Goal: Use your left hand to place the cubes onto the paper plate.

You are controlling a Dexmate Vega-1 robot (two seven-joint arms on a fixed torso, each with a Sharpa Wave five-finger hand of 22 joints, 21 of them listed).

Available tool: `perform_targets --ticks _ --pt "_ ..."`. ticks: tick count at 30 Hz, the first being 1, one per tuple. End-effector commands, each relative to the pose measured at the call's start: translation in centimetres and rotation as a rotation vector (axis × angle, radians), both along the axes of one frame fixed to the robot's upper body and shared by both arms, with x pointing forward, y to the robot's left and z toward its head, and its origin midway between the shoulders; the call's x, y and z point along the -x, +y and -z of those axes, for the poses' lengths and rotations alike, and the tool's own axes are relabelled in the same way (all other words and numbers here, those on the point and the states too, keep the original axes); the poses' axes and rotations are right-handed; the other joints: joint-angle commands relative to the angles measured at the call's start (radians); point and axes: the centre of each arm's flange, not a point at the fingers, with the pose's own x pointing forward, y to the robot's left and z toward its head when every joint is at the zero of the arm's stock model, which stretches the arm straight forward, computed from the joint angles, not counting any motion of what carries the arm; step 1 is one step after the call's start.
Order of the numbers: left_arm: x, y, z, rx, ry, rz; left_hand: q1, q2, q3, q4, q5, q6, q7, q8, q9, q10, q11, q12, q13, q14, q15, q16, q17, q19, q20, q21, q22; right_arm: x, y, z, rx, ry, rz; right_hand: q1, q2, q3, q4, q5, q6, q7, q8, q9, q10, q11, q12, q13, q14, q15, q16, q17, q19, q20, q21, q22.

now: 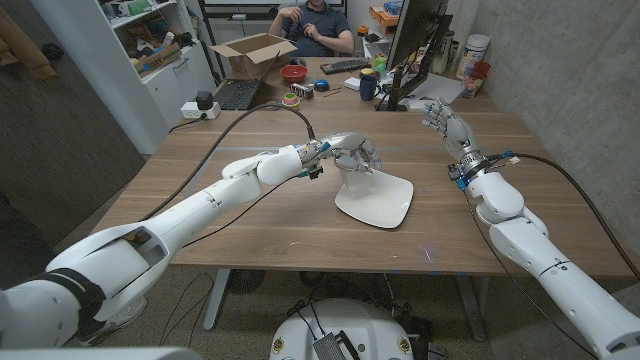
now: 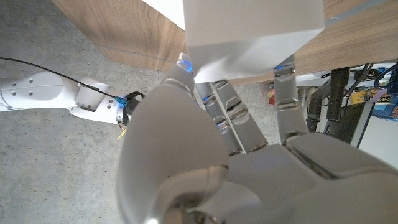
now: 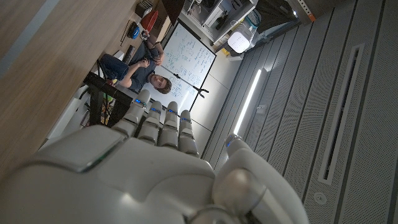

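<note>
Left hand (image 1: 355, 155) hangs over the far edge of the white paper plate (image 1: 378, 200), which lies near the middle of the wooden surface (image 1: 200, 190). Its fingers curl downward toward the plate's rim, and from the head view I cannot make out anything between them. The wrist camera on that arm tells more: the left hand (image 2: 205, 155) has its fingers (image 2: 285, 93) and thumb reaching up around a white block with flat faces, seemingly one of the cubes (image 2: 249, 34), pinched between them with the wood grain of the surface behind it. So the hand is closed on that white cube, right above the plate's far side; whether the cube already touches the plate I cannot tell.

Right hand (image 1: 440, 115) is well apart from all this, out toward the far right of the surface near the foot of a dark monitor (image 1: 415, 40). It stands with fingers loosely extended and a little apart, holding nothing. Its own wrist view shows the right hand (image 3: 155, 162) with fingers side by side, pointing toward a whiteboard (image 3: 186, 62).

Beyond the surface's far edge a person (image 1: 315, 25) sits behind an open cardboard box (image 1: 250, 50), with a red bowl (image 1: 294, 73), a keyboard (image 1: 345, 66) and a dark mug (image 1: 369, 86) scattered nearby.
</note>
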Motion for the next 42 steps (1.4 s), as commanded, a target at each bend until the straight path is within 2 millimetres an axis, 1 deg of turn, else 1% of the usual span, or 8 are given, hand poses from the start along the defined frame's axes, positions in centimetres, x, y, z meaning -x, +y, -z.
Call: perform_targets --ticks 1,10,12,14,19,29,42 --pt "0.0 -0.5 0.4 -0.036 0.044 0.025 0.092 0.098 0.032 -0.021 0.003 0.012 0.003 -0.005 0.002 0.006 0.005 0.005 0.003 0.032 -0.084 -0.004 0.04 0.129 -0.354 0.008 0.002 0.6 -0.3 0.1 -0.008 -0.014 0.006 -0.01 -0.001 -0.004 0.002 0.006 0.013 0.0 0.009 0.002 0.012 0.001 0.005 0.004 0.008 0.002 0.001 0.001 0.004 0.0 -0.003 0.005" --pt "-0.4 -0.8 0.9 -0.06 0.02 -0.007 0.089 0.098 0.037 -0.021 0.002 0.015 0.003 -0.009 0.002 0.006 0.003 0.006 0.002 0.033 -0.084 -0.009 0.041 0.125 -0.353 0.009 0.001 1.1 -0.4 0.1 -0.011 -0.025 0.006 -0.011 -0.002 -0.005 0.002 0.006 0.014 0.001 0.009 0.002 0.014 0.001 0.005 0.004 0.01 0.003 0.001 0.001 0.007 0.001 -0.004 0.005" --pt "-0.6 -0.8 1.0 -0.05 0.037 0.0 0.089 0.098 0.038 -0.021 0.002 0.017 0.003 -0.009 0.002 0.007 0.003 0.007 0.002 0.034 -0.084 -0.01 0.041 0.125 -0.353 0.009 0.001 1.2 -0.4 0.2 -0.012 -0.026 0.007 -0.012 -0.002 -0.006 0.002 0.006 0.014 0.0 0.01 0.002 0.014 -0.001 0.005 0.004 0.01 0.003 0.001 0.001 0.008 0.0 -0.004 0.005" --pt "-0.5 -0.9 1.0 -0.064 0.014 -0.019 0.088 0.098 0.039 -0.021 0.002 0.018 0.005 -0.01 0.002 0.008 0.005 0.007 0.0 0.034 -0.084 -0.011 0.042 0.124 -0.353 0.01 0.001 1.3 -0.4 0.2 -0.011 -0.026 0.009 -0.012 -0.002 -0.006 0.002 0.006 0.015 0.0 0.01 0.002 0.014 0.001 0.005 0.004 0.01 0.003 0.001 0.001 0.008 0.0 -0.004 0.005" --pt "-1.1 -0.8 1.3 -0.068 0.039 -0.024 0.086 0.098 0.041 -0.021 0.002 0.02 0.004 -0.011 0.003 0.009 0.005 0.008 0.0 0.037 -0.083 -0.012 0.042 0.123 -0.354 0.012 0.002 1.4 -0.4 0.2 -0.013 -0.029 0.011 -0.013 -0.003 -0.007 0.002 0.006 0.015 0.002 0.009 0.002 0.015 0.001 0.005 0.004 0.01 0.004 0.001 0.001 0.008 0.0 -0.005 0.005" --pt "-1.3 -1.0 1.4 -0.071 0.032 -0.031 0.084 0.099 0.047 -0.021 0.002 0.024 0.004 -0.015 0.003 0.011 0.001 0.011 -0.001 0.039 -0.083 -0.017 0.043 0.12 -0.354 0.013 0.001 1.3 -0.4 0.2 -0.011 -0.032 0.007 -0.014 -0.004 -0.008 0.003 0.006 0.016 0.002 0.009 0.002 0.016 0.004 0.005 0.004 0.011 0.005 0.001 0.001 0.01 0.002 -0.007 0.005" --pt "-1.5 -2.0 1.4 -0.105 -0.008 -0.038 0.082 0.098 0.053 -0.022 0.002 0.029 0.005 -0.017 0.003 0.01 0.001 0.012 -0.002 0.041 -0.084 -0.021 0.044 0.119 -0.354 0.016 0.001 1.1 -0.7 0.2 -0.024 -0.035 0.005 -0.016 -0.005 -0.009 0.003 0.006 0.017 0.002 0.009 0.002 0.017 0.003 0.005 0.004 0.013 0.006 0.001 0.001 0.011 0.003 -0.009 0.005"
